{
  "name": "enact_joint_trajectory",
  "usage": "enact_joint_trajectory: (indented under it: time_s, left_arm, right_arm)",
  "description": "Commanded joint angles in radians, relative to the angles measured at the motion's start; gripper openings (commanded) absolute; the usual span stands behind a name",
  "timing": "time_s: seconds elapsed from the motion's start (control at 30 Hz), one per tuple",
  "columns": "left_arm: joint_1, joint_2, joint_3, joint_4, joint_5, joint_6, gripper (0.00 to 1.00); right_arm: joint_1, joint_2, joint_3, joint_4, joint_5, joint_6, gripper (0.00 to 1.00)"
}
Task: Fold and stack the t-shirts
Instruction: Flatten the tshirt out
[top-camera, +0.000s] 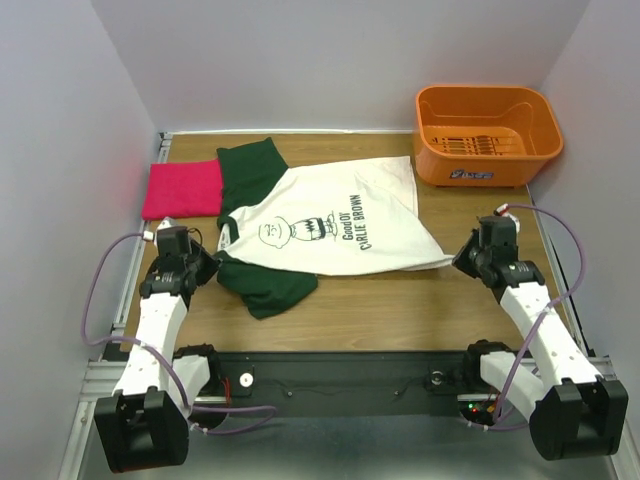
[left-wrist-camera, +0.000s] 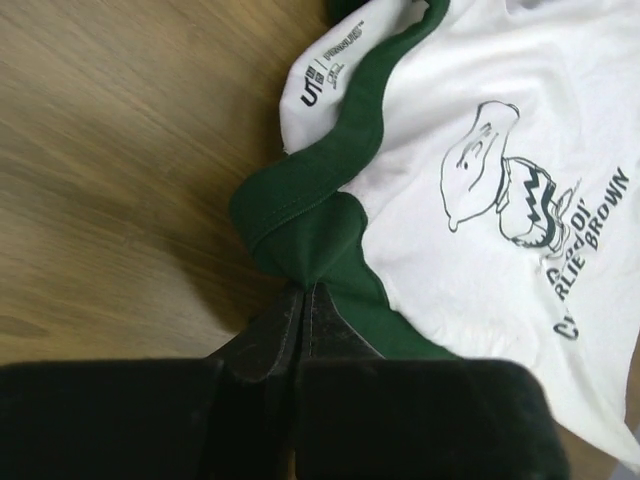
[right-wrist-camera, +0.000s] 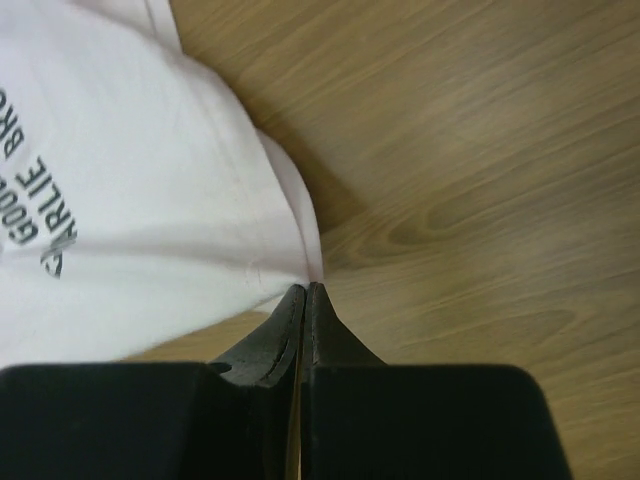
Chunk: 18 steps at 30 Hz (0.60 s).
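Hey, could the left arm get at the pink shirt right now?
Probably not yet: the left gripper is shut on green cloth of the white tee, though the pink shirt lies just beyond it with nothing between.

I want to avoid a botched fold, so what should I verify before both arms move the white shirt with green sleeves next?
1. Grip of the left end effector: ok, shut on green fabric of the white cotton t-shirt with dark green sleeves.
2. Grip of the right end effector: ok, shut on the white hem corner.
3. Shirt lying smooth: not ok, cloth bunches at the left grip.
4. Folded bright pink-red t-shirt apart from it: not ok, its far sleeve meets the pink edge.
5. Hem clear of the orange plastic basket: cannot tell, they lie very close.
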Motion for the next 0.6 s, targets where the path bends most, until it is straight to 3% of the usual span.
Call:
enact_joint_trajectory:
  time_s: [0.0,0.13,0.3,0.37,0.4,0.57]
  left_arm:
    - [0.005,0.040,0.090,-0.027,-0.113,0.047,0.03]
    - [0.007,0.101,0.116,-0.046,-0.113,0.072,0.00]
    - [0.008,0.104,0.098,-0.066,-0.049,0.072,0.02]
    - [0.007,0.092,0.092,-0.076,-0.020,0.070,0.05]
    - [0.008,0.076,0.090,-0.081,-0.014,0.072,0.10]
    - [0.008,0.047,0.090,-0.090,-0.006,0.105,0.39]
  right_arm:
    - [-0.004,0.018,0.092,-0.021,0.230,0.004,0.01]
    - [-0.006,0.035,0.089,-0.026,0.286,-0.001,0.01]
    - [-0.006,0.013,0.034,-0.084,0.156,0.043,0.03]
    - [-0.006,0.002,0.058,-0.099,0.099,0.056,0.16]
    - [-0.006,-0.005,0.064,-0.120,0.078,0.085,0.25]
    - [-0.005,-0.018,0.078,-0.122,-0.032,0.116,0.50]
